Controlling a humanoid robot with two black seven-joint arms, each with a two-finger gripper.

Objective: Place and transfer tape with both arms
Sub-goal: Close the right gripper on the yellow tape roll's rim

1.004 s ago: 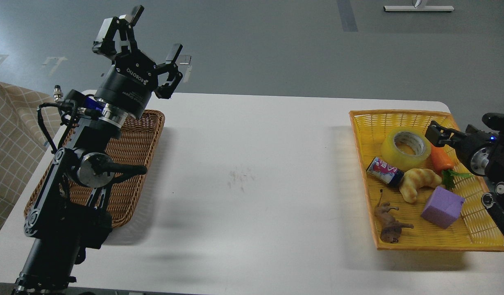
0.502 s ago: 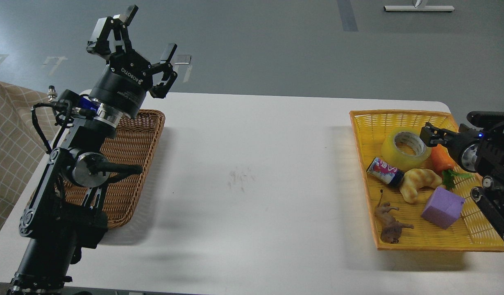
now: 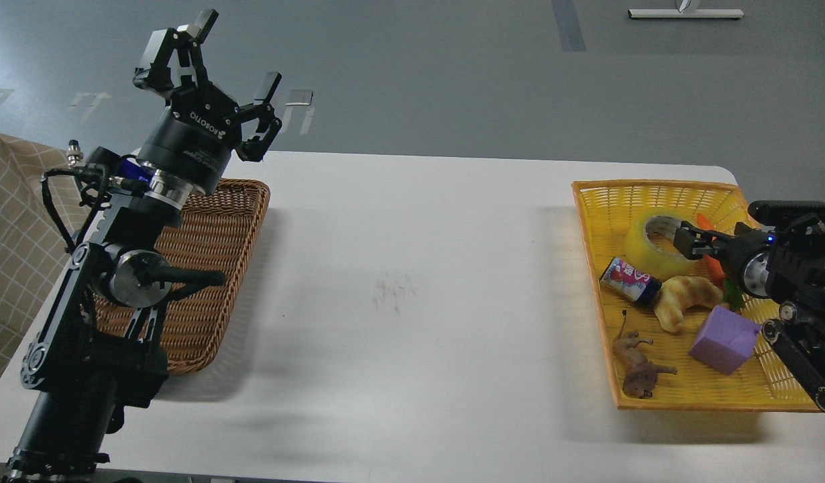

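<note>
The tape (image 3: 639, 249), a thick yellow roll with a grey core, lies in the far part of the yellow basket (image 3: 654, 186) on the right of the white table. My right gripper (image 3: 685, 241) comes in from the right and its dark tip is over the roll's right edge. Its fingers cannot be told apart, and contact cannot be judged. My left gripper (image 3: 235, 55) is open and empty, held high and pointing up over the far end of the brown wicker basket (image 3: 214, 268) on the left.
In the yellow basket also lie a small can (image 3: 628, 280), a croissant (image 3: 684, 300), a purple cube (image 3: 723, 340), a carrot (image 3: 716, 266) partly behind my right arm, and a brown toy animal (image 3: 637, 367). A checked cloth (image 3: 10, 215) hangs at far left.
My right gripper has moved down to the tape's right edge. My left gripper has shifted a little left, still open.
</note>
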